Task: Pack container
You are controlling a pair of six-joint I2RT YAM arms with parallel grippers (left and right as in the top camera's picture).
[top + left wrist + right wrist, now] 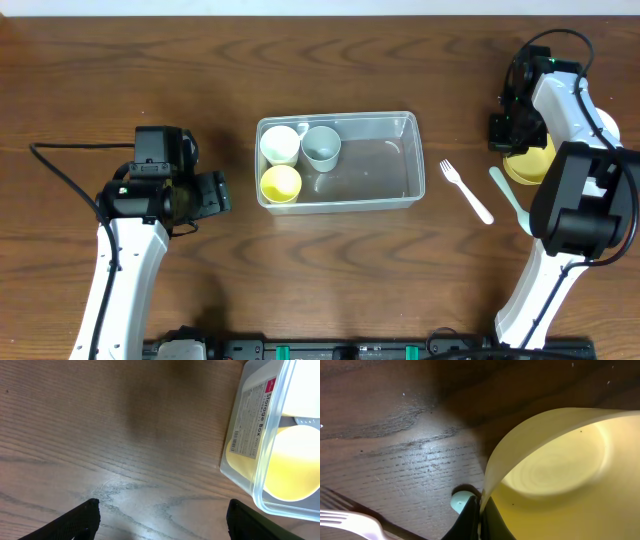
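The clear rectangular container (390,195) stands at the table's middle and holds a white cup (280,144), a pale blue-grey cup (321,147) and a yellow cup (281,184) at its left end. Its labelled corner shows in the left wrist view (250,425). My left gripper (162,520) is open and empty over bare wood, just left of the container. My right gripper (481,512) is shut on the rim of a yellow bowl (560,475) at the far right (535,162).
A white plastic fork (467,192) and a pale green spoon (508,198) lie on the table between the container and the bowl. The fork's tines (340,520) and the spoon's tip (461,501) show in the right wrist view.
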